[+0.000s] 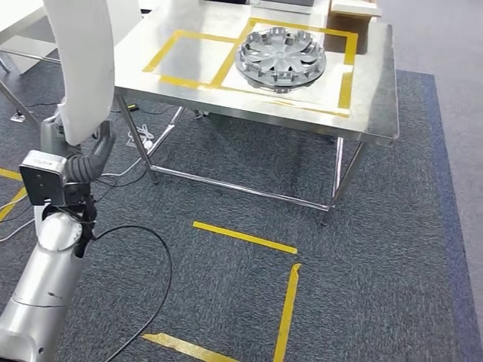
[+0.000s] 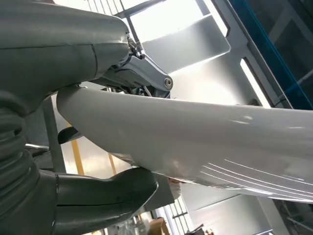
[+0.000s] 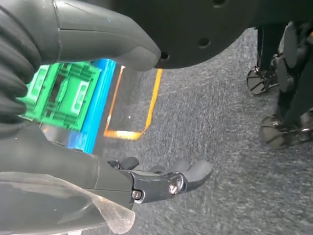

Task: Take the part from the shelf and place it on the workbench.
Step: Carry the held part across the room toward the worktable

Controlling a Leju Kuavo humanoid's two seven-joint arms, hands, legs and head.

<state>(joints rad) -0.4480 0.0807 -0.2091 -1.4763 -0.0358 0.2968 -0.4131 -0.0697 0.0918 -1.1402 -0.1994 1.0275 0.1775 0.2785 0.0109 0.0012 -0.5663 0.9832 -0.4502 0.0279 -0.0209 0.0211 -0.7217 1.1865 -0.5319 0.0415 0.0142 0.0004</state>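
1. A grey carpet floor [image 1: 364, 249] marked with yellow tape lines [image 1: 244, 237] spreads across the near ground, a black cable [image 1: 159, 256] looping over it at left.
2. A steel bench [image 1: 370, 98] on thin metal legs stands at the far side, its top divided by yellow tape into two squares.
3. A silver hubcap [image 1: 281, 58] lies flat in the right-hand square on the bench.
4. At near left, a long white curved panel [image 1: 82, 68], the part, is held upright off the floor, well short of the bench.
5. The left hand [image 1: 85, 162] grips the panel's lower end; the left wrist view shows the thumb [image 2: 107, 193] on one face and fingers [image 2: 144, 73] on the other.
6. The right hand [image 3: 162, 181] hangs above the carpet, fingers apart and holding nothing.
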